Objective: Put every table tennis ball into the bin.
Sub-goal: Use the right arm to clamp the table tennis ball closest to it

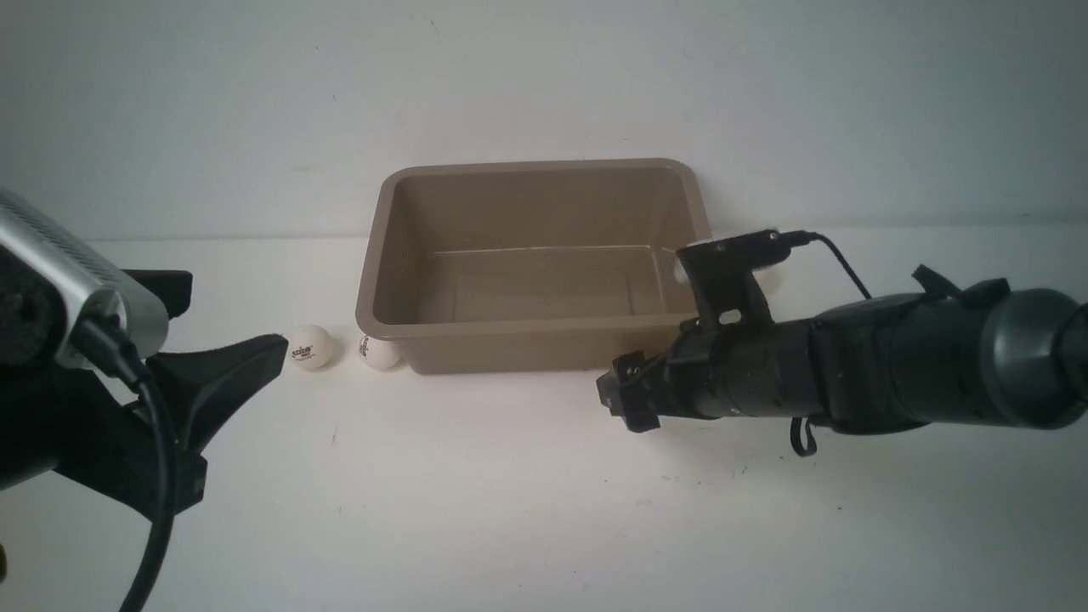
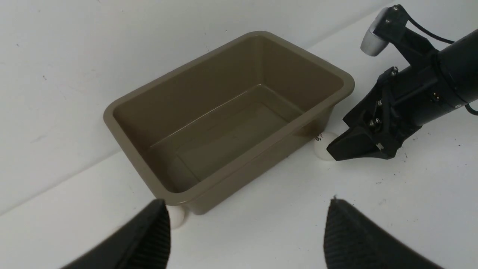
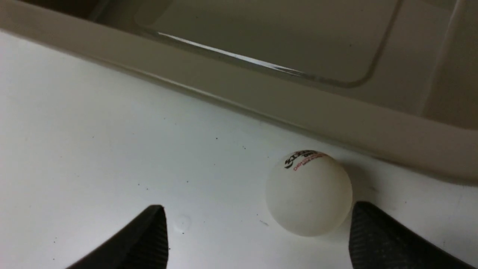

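Three table tennis balls visible, all on the table (image 1: 510, 510) outside the bin (image 1: 534, 170). Right ball (image 3: 309, 193): just beside the bin's near wall, toward its right end, logo on top, hidden behind the right arm in the front view. Inner left ball (image 1: 378, 351): right at the bin's near left corner, touching it or nearly so. Outer left ball (image 1: 310, 346): a little further left, apart from the inner one, logo facing the camera.

Bin sits mid-table, far side close to the white back wall (image 1: 544, 85), long side across the scene, upright.

Right gripper (image 3: 257, 209): low over the table, pointing left and far at the bin's near right corner, jaws spread wide. Right ball lies between the fingers, much closer to one finger (image 3: 392, 243) than the other; contact cannot be told. Nothing gripped. Right arm comes in from the right edge, nearly level, with the wrist camera (image 1: 731, 255) sticking up in front of the bin's right rim.

Left gripper (image 2: 246, 209): near left of the scene, jaws wide apart, holding nothing, aimed toward the bin. One finger (image 1: 246, 357) has its tip just left of the outer left ball, not touching. In the left wrist view a finger partly covers the inner left ball
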Motion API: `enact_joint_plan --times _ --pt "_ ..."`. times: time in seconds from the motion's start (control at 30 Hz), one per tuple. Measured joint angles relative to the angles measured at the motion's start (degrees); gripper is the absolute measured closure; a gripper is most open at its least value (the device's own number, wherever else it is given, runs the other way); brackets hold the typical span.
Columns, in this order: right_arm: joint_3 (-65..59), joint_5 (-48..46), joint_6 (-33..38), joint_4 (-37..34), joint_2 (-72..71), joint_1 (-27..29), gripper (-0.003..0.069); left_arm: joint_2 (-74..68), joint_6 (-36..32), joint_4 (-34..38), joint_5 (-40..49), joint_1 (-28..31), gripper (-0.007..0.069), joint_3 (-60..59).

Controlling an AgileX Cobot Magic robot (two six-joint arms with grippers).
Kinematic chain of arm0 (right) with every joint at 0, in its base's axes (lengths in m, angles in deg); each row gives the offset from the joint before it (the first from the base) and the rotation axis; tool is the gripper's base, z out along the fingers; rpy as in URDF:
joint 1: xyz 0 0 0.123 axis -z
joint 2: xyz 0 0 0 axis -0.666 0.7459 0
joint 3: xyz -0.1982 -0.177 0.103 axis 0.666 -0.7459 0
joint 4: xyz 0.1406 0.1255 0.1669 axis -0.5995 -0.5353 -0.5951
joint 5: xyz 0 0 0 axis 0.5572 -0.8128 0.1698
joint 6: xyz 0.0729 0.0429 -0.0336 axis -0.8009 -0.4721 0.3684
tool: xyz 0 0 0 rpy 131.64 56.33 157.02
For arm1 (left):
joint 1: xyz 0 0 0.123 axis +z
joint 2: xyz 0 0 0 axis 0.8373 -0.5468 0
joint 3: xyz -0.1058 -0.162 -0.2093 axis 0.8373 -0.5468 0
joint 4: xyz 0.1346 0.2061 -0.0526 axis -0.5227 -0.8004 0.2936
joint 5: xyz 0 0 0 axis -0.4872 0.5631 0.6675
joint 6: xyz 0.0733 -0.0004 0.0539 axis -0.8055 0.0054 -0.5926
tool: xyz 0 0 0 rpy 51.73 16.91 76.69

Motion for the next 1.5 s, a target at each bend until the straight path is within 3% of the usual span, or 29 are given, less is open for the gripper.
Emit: enact_joint_plan --times 0.23,0.8,1.07,1.5 --pt "0.0 0.5 -4.2 0.0 0.0 0.0 0.0071 0.0 0.0 0.0 0.1 0.0 0.0125 0.0" --pt "0.0 -0.7 -6.7 0.0 -0.1 -0.1 0.0099 0.0 0.0 0.0 0.1 0.0 0.0125 0.0" --pt "0.0 2.7 -5.1 0.0 -0.1 -0.1 0.0099 0.0 0.0 0.0 0.1 0.0 0.0125 0.0" --pt "0.0 0.6 -4.2 0.0 -0.1 -0.1 0.0054 0.0 -0.1 0.0 0.1 0.0 0.0125 0.0"
